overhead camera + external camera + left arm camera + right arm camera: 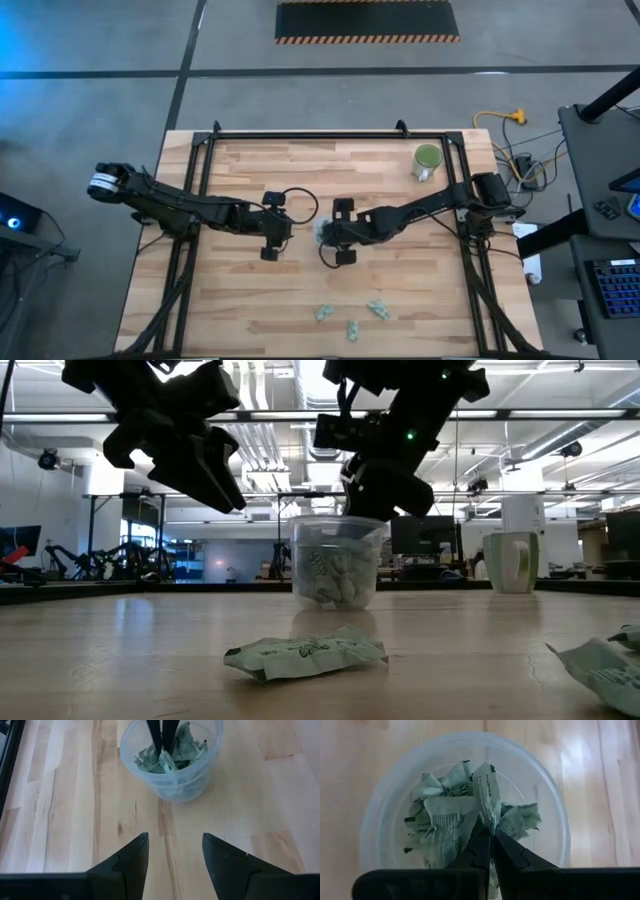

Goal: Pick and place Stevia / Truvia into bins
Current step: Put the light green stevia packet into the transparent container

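Stevia packet point(487, 795) is being pinched by right hand point(491, 831) inside one clear cup point(385, 805); three packets point(351, 316) lying loose on worktop point(240, 300); left hand point(175, 852) is hovering spread.

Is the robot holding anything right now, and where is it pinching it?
The right end effector pinches a pale green paper packet by its bottom edge, inside the round clear plastic cup. The left end effector holds nothing.

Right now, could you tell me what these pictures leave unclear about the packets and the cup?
- Packet count in the clear cup: crumpled packets overlap in the right wrist view; the frosted wall blurs them in the low view.
- Print on the loose packets: too small in the high view.
- Rightmost packet: cut off by the low view's edge.
- Right gripper, shut on a packet: the packet's lower part is hidden behind its fingers.
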Action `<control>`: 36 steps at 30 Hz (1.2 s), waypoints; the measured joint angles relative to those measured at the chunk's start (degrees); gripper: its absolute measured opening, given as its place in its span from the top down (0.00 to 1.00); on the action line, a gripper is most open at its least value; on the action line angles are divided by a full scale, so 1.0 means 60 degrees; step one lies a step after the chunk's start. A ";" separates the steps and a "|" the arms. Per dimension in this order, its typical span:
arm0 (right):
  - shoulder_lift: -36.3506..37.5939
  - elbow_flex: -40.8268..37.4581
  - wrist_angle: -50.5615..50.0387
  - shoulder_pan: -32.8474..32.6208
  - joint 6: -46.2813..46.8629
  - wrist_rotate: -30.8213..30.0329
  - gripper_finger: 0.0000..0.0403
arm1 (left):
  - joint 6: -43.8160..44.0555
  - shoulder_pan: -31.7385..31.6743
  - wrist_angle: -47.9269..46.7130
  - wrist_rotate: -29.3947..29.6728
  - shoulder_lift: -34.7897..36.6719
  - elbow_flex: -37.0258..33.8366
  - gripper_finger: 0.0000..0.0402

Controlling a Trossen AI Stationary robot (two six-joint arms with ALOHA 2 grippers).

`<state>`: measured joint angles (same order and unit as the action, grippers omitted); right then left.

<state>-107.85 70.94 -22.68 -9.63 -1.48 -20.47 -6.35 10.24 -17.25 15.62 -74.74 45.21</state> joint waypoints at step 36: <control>0.0106 0.1580 -0.2517 -0.0026 0.0298 0.0667 0.60 | 0.0000 0.0011 -0.0012 0.0000 0.0000 -0.0065 0.58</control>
<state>-107.22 80.41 -37.78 -9.78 0.31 -16.47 -6.35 10.31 -17.32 15.62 -74.74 44.82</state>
